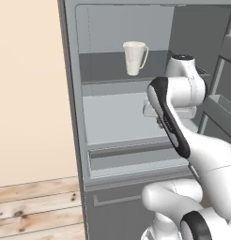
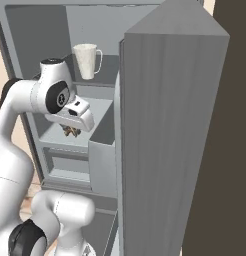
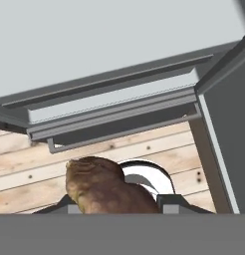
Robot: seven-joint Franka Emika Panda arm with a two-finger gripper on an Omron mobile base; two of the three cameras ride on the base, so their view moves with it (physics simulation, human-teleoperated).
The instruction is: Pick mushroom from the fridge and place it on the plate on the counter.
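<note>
The brown-tan lumpy mushroom (image 3: 104,187) sits between my gripper's (image 3: 119,205) two dark fingertips, which are shut on it. From the right base view the mushroom (image 2: 71,132) hangs under the white hand, just above the fridge's (image 2: 25,60) middle shelf. In the left base view my gripper (image 1: 159,123) is at the right end of that shelf, mostly hidden behind the forearm. The fridge (image 1: 73,117) stands open in front of me. The plate and the counter are out of view.
A white measuring jug (image 1: 134,57) (image 2: 86,60) stands on the shelf above my hand. The grey drawer (image 1: 131,159) lies below the middle shelf. The open fridge door (image 2: 170,140) with its racks stands close on the right. Wood floor (image 1: 33,206) lies below left.
</note>
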